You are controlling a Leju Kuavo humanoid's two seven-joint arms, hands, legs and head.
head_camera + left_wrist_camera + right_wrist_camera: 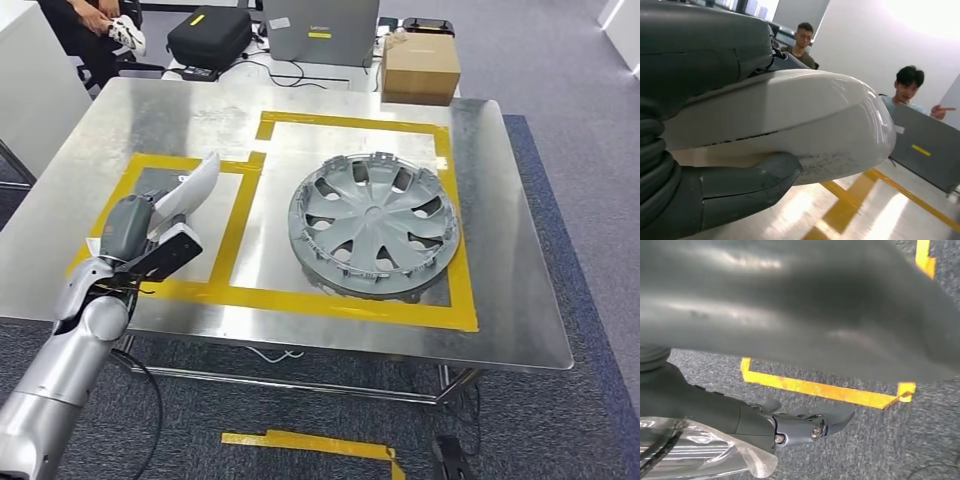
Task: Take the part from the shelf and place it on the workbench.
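Observation:
My left hand (pixel 132 235) grips the white curved part (pixel 192 188) and holds it over the left yellow-taped square (pixel 226 235) of the metal workbench (pixel 513 260), near the table's left front. In the left wrist view the part (pixel 810 115) is a smooth white shell, clamped between the thick thumb (pixel 742 187) and the dark fingers (pixel 696 50) and lifted off the table surface. My right hand (pixel 791 425) hangs over grey carpet with its fingers stretched out and nothing in them.
A grey wheel cover (pixel 373 225) lies in the right taped square. Beyond the table's far edge stand a cardboard box (pixel 420 65), a black case (pixel 209 35) and a grey laptop (pixel 321 30). Two people (pixel 908 82) watch from behind. Yellow tape (pixel 317 442) marks the floor.

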